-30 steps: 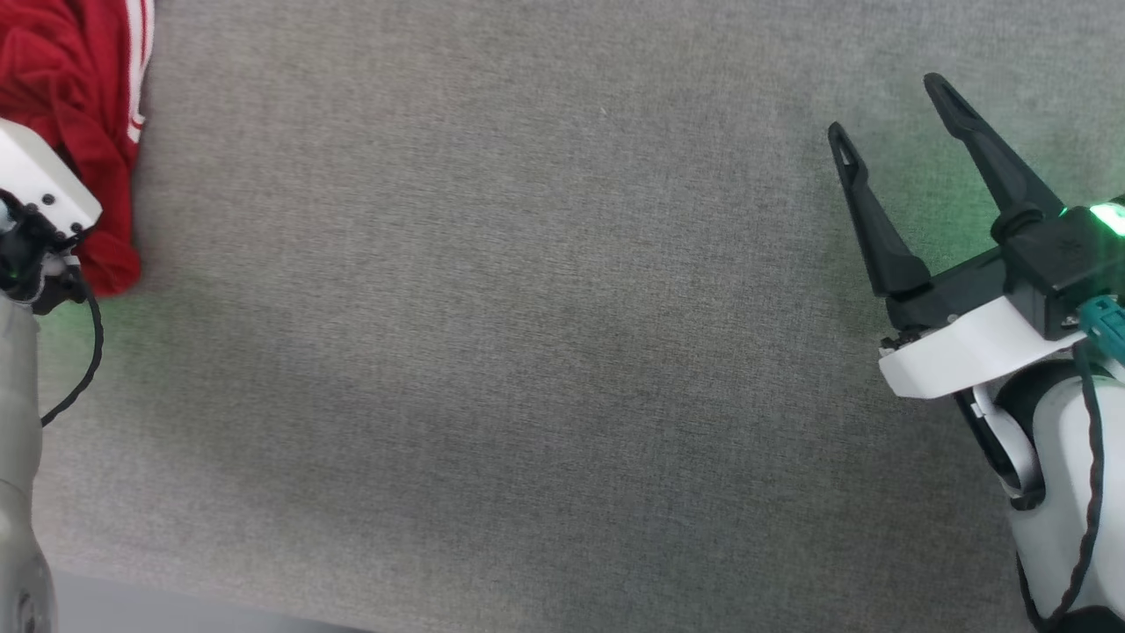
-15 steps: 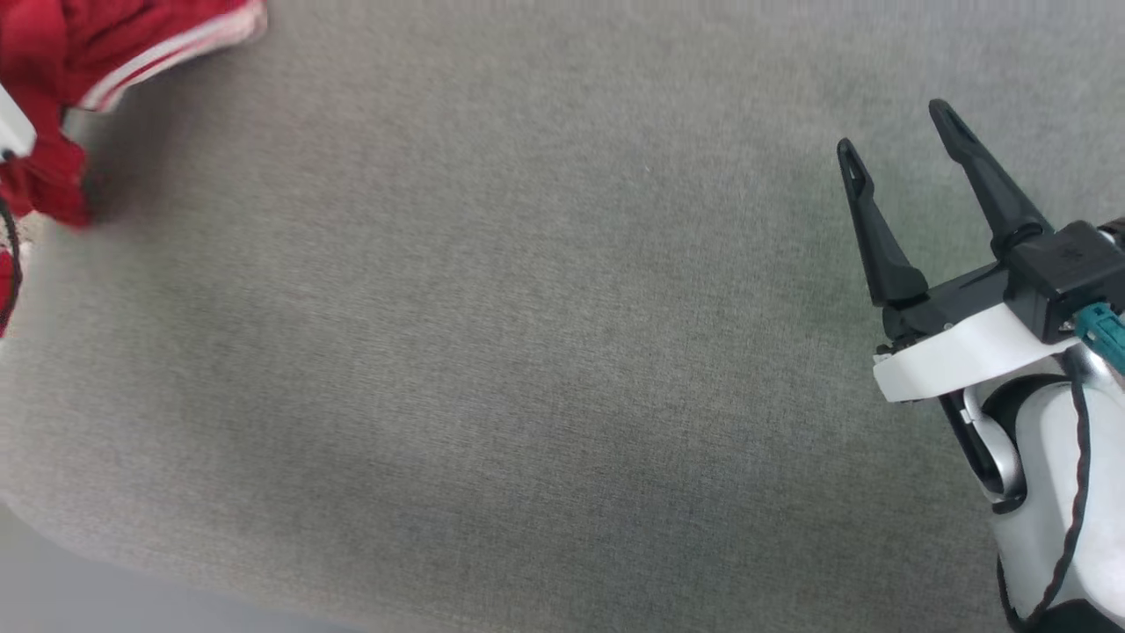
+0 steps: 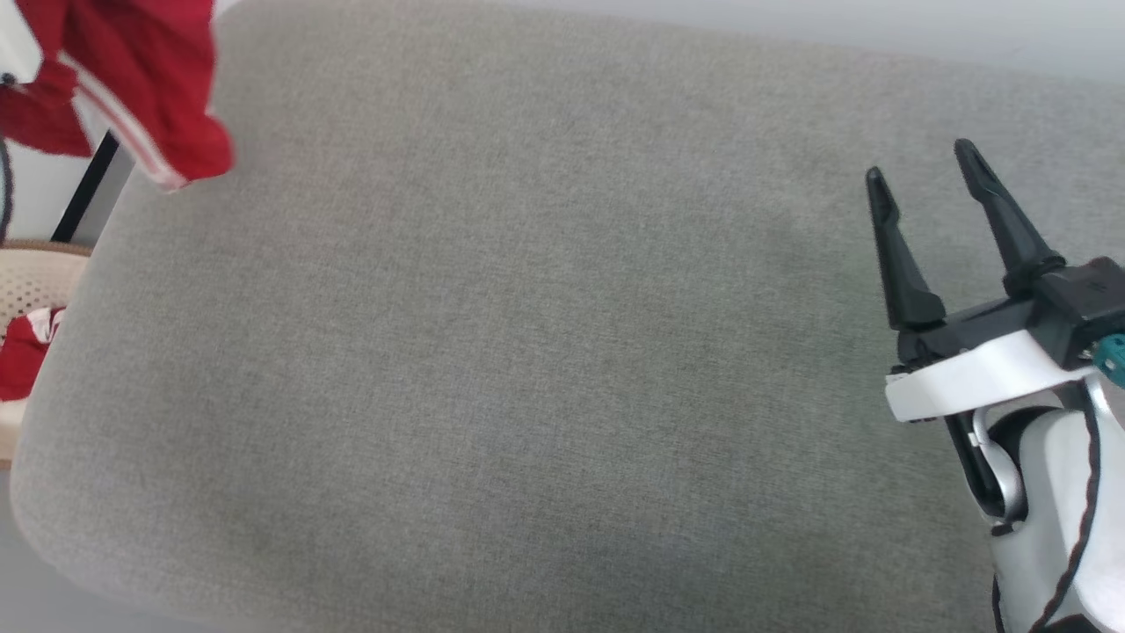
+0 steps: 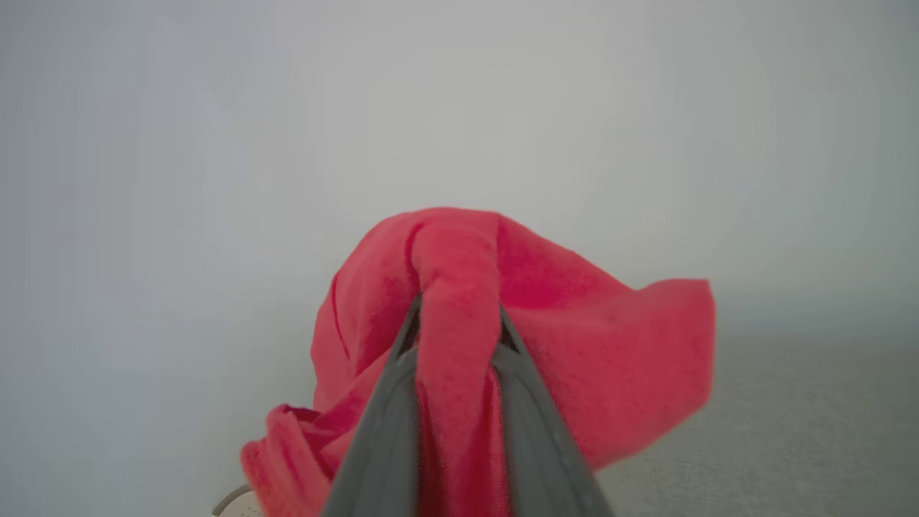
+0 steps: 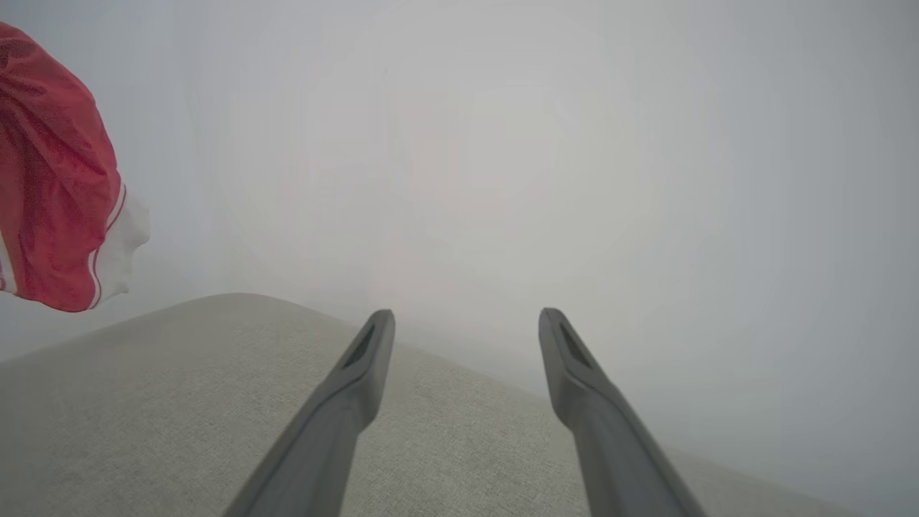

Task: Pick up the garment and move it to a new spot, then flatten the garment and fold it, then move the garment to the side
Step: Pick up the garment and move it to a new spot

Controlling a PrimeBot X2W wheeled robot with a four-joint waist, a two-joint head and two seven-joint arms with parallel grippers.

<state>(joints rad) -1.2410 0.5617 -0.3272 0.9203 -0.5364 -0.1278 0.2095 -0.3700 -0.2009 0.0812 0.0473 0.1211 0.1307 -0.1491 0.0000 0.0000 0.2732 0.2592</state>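
Fabric of bright red, the garment is bunched into a thick fold that runs up between the two dark fingers of the left gripper, which are clamped on it from either side. The rest of the cloth billows out to the right and droops in a loose roll at the lower left of the left wrist view. From the head view the garment sits at the far left corner of the grey fabric-covered bench, somewhat blurred, with a white stripe running slantwise across the red. The right wrist view shows the garment hanging clear of the bench surface, its weave finely textured, thin white lines at the seam and a white sleeve edge at its lower right. The right gripper hovers over the right side of the bench, well apart from the garment, its fingers spread wide with nothing between them. Beside the bench's left edge stands a beige perforated basket with some red cloth in it.
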